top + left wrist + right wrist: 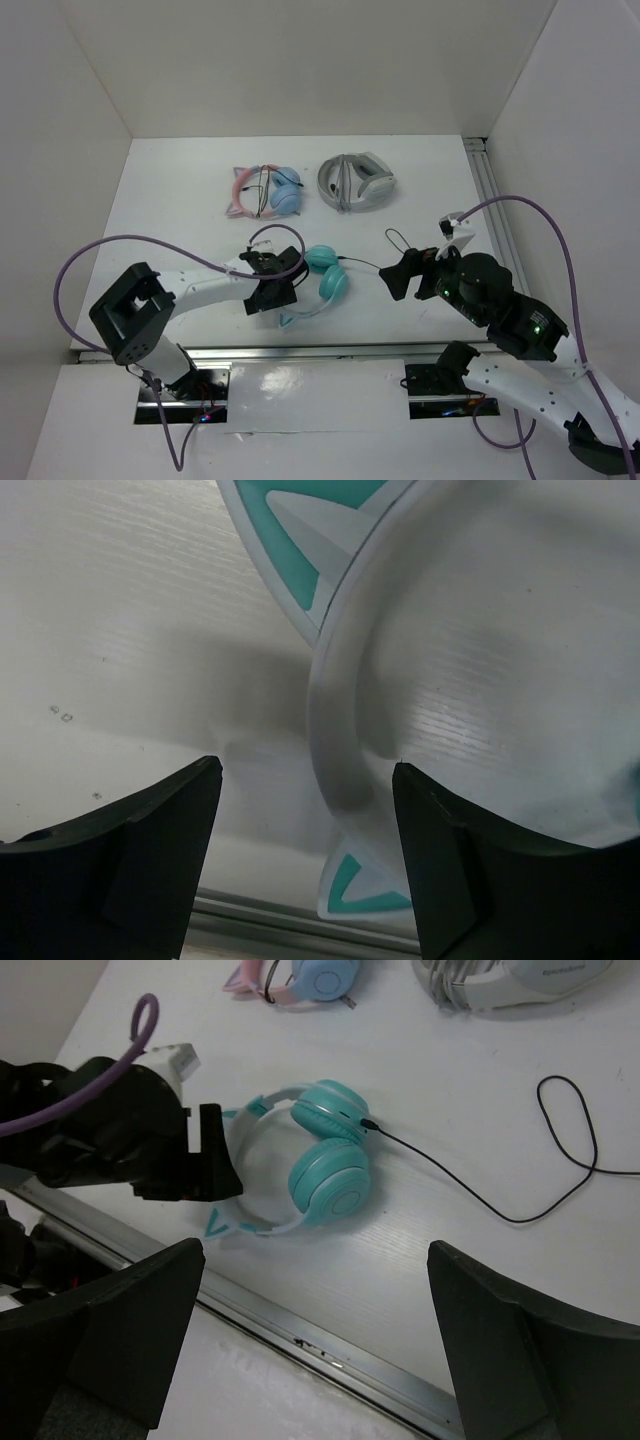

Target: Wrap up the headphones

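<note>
The headphones are lying flat on the table, near its front edge, between the two arms. Their cable is trailing loosely to the right, plugged into one earcup and ending in a loop.

The left gripper is reaching down over the headband. Its fingers are standing apart, straddling the band; whether either one is touching it cannot be told.

The right gripper is hovering just right of the headphones, above the cable. Its fingers are spread wide and gripping nothing.

A pink set and a grey set are lying side by side further back.
</note>
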